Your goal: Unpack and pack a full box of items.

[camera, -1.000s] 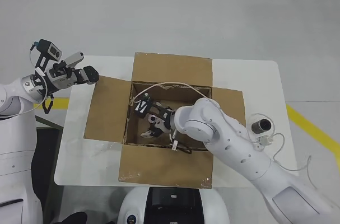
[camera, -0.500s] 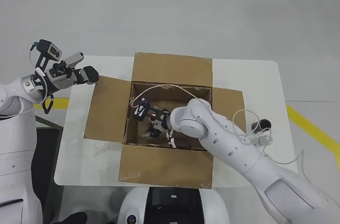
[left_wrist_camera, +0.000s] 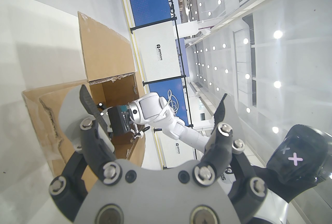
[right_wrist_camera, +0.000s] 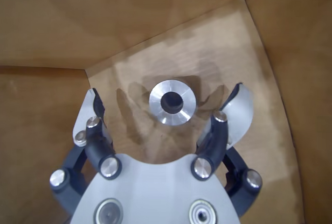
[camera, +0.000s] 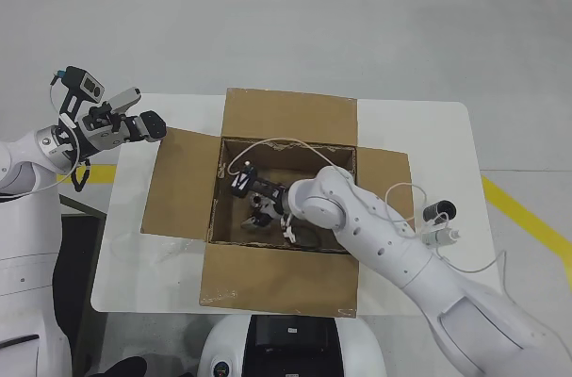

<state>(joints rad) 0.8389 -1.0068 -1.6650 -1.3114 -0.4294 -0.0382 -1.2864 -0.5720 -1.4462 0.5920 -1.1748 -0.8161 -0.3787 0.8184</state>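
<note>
We hold the right tool (right_wrist_camera: pixel 166 92) low inside the open brown cardboard box (camera: pixel 290 115). Its fingers are spread wide on either side of the silver metal ring with a dark bore (right_wrist_camera: pixel 158 102), which stands on the box floor near a corner. To grip well, we should centre the ring between the fingers, descend straight, close evenly on its sides and lift clear of the walls. The left tool (left_wrist_camera: pixel 153 101) hangs spread and empty near the white tabletop's (camera: pixel 139 273) far left corner. We count one box, one ring, two tools, and one dark cylinder (camera: pixel 443 208) on the tabletop right of the box.
</note>
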